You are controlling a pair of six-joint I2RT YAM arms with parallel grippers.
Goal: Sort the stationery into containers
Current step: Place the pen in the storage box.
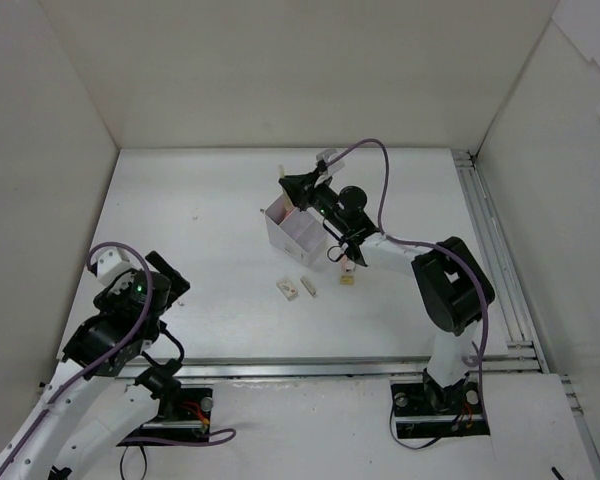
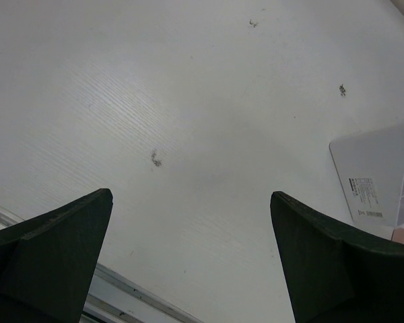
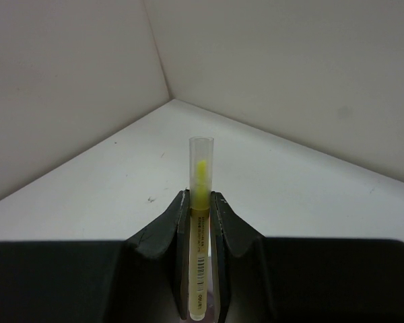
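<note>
**Yellow pen clamped over the box; left claw spread and idle**

On the left, the black two-finger left gripper (image 2: 192, 259) hangs high over the white table (image 1: 200, 200), its jaws wide apart with nothing between them. Toward the middle, two small white eraser blocks (image 1: 286, 288) (image 1: 307, 287) lie side by side on the table, just in front of the translucent, pale rectangular plastic box (image 1: 295, 232). The box stands upright with its open top facing up. Above the box's far side, the black right gripper (image 3: 200, 202) is clenched on a thin yellow pen with a clear cap (image 3: 200, 171), and the capped end sticks out beyond the fingertips. Right of the box, a small tan eraser block (image 1: 347, 279) rests on the table beneath the right arm.
</note>
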